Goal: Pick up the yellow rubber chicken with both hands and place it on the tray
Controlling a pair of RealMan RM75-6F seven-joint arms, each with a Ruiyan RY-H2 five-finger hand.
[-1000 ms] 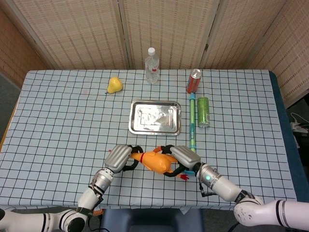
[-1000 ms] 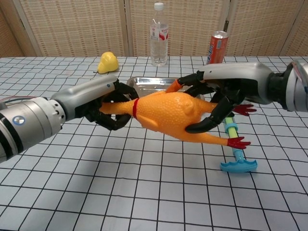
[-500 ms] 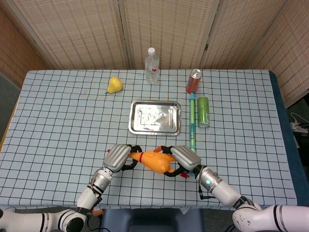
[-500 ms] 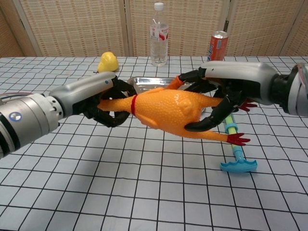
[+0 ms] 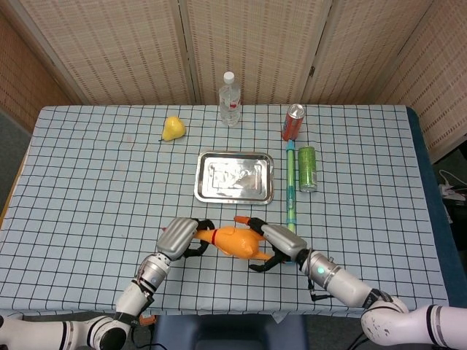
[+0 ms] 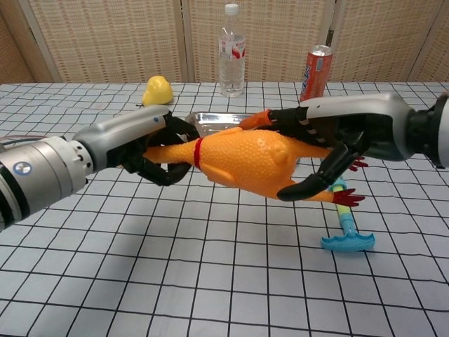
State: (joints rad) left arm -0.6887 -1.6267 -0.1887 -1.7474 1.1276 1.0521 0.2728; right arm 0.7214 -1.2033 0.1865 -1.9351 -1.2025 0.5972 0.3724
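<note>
The yellow-orange rubber chicken [image 6: 245,160] [image 5: 233,240] hangs above the table, lying sideways in front of the steel tray [image 5: 234,176] [image 6: 210,121]. My left hand [image 6: 151,147] [image 5: 181,237] grips its neck end near the red collar. My right hand [image 6: 330,144] [image 5: 276,243] is spread open around the body's rear, dark fingers above and below it. The red feet stick out past the right hand. The tray is empty and lies farther back.
A yellow pear [image 5: 173,128], a clear water bottle [image 5: 230,98] and a red can [image 5: 292,122] stand along the back. A green can [image 5: 307,168] and a long teal-green stick toy [image 5: 290,182] lie right of the tray.
The chicken has stayed about where it was. The right hand's fingers have shifted along the body's rear.
</note>
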